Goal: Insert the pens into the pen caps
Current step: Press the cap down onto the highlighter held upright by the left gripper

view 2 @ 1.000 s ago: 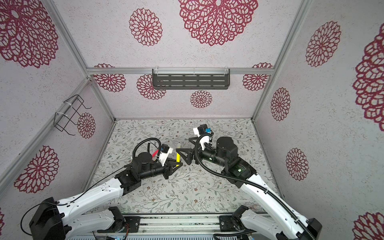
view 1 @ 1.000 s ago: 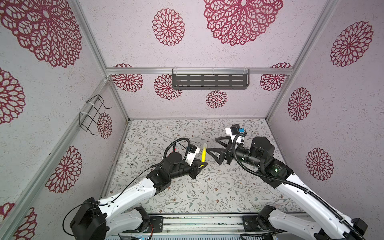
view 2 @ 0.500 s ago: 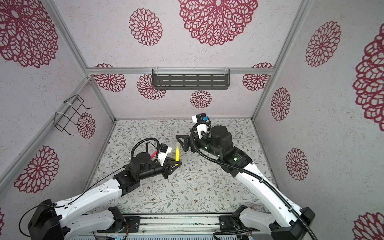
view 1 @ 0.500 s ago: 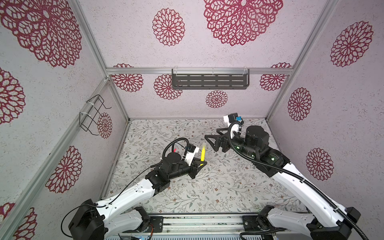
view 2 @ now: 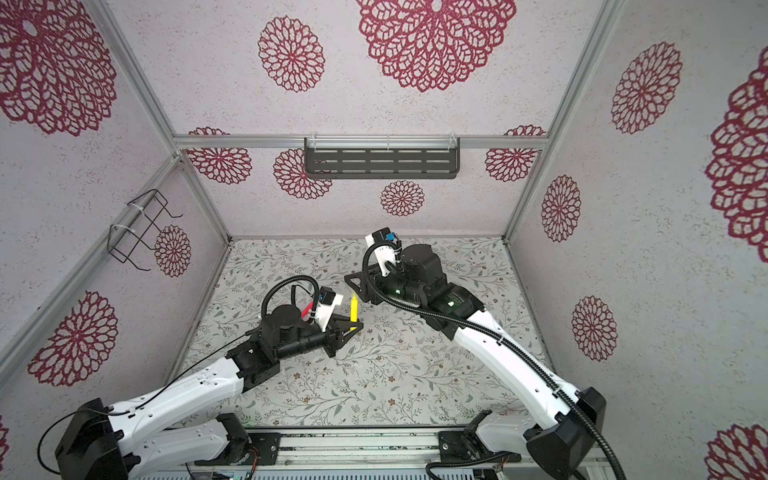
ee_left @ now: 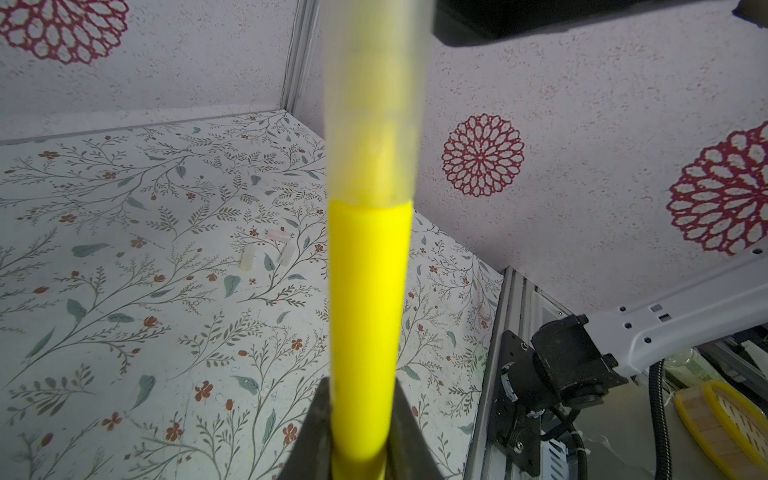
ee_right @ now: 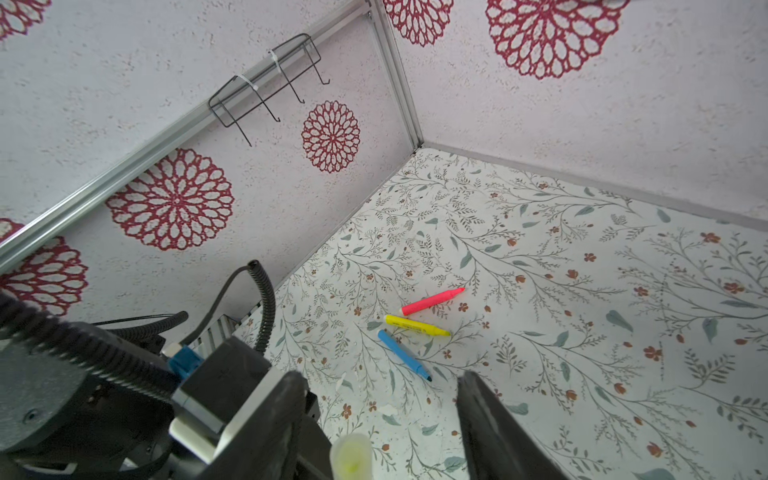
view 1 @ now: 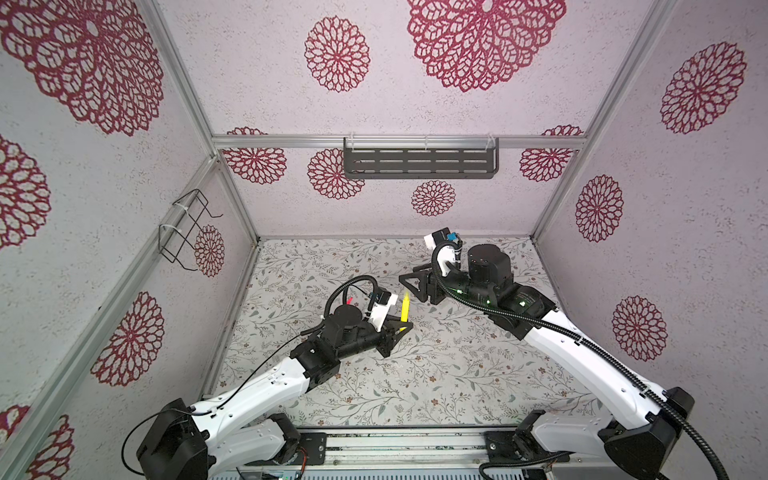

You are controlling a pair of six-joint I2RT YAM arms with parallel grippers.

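My left gripper is shut on a yellow pen and holds it upright above the floral mat. A translucent pen cap sits over the pen's upper end. My right gripper hangs just behind and above that capped end, jaws apart, touching nothing. A red-pink pen, a second yellow pen and a blue pen lie together on the mat at the left. Three loose caps lie on the mat in the left wrist view.
Patterned walls close in the mat on three sides. A wire rack hangs on the left wall and a dark slotted shelf on the back wall. A metal rail with both arm bases runs along the front edge.
My right gripper has drawn back from the yellow pen toward the back wall, and its jaws have narrowed. The left gripper still holds the capped pen in about the same place.
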